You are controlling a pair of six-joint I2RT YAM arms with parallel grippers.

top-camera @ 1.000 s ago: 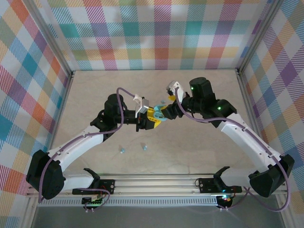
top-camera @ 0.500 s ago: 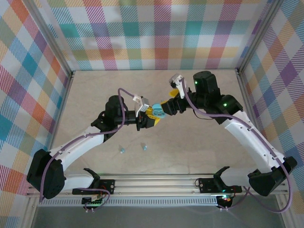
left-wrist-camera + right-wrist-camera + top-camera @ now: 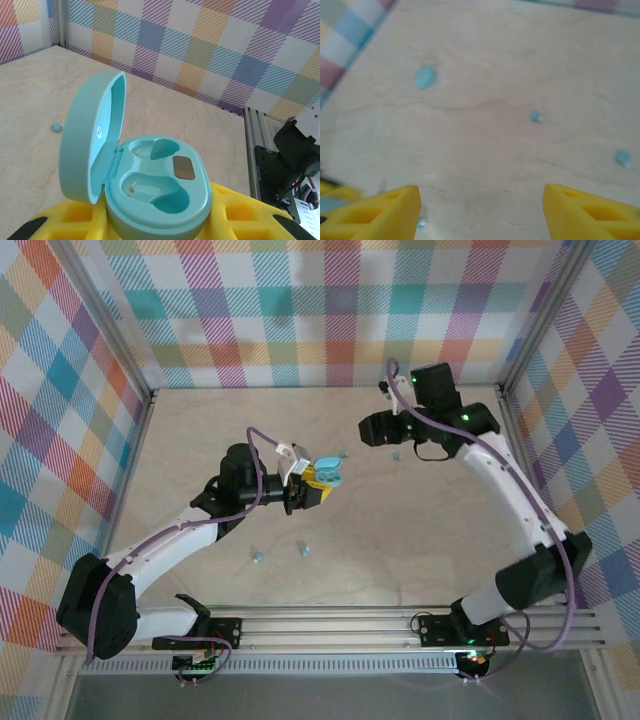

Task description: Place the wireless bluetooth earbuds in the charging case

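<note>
My left gripper (image 3: 318, 483) is shut on the light-blue charging case (image 3: 325, 474) at mid-table. In the left wrist view the case (image 3: 157, 182) sits between the yellow fingers (image 3: 245, 215), its lid (image 3: 92, 135) hinged open to the left and both sockets empty. My right gripper (image 3: 375, 430) hangs open at the back right, apart from the case; its yellow fingers (image 3: 592, 210) frame bare table. Tiny light-blue earbuds lie loose: two in front (image 3: 258, 557) (image 3: 303, 551) and two at the back (image 3: 345, 453) (image 3: 397, 453). Earbuds (image 3: 536, 116) (image 3: 622, 157) also show ahead of the right gripper (image 3: 480, 215).
The beige table (image 3: 200, 430) is walled by plaid panels and aluminium posts (image 3: 510, 410). A larger light-blue blob (image 3: 425, 76) lies near the wall in the right wrist view. One small blue piece (image 3: 56, 128) lies on the table left of the case lid.
My right gripper has pulled away from the case, moving back and to the right. The left gripper still holds the case, whose lid now stands open.
</note>
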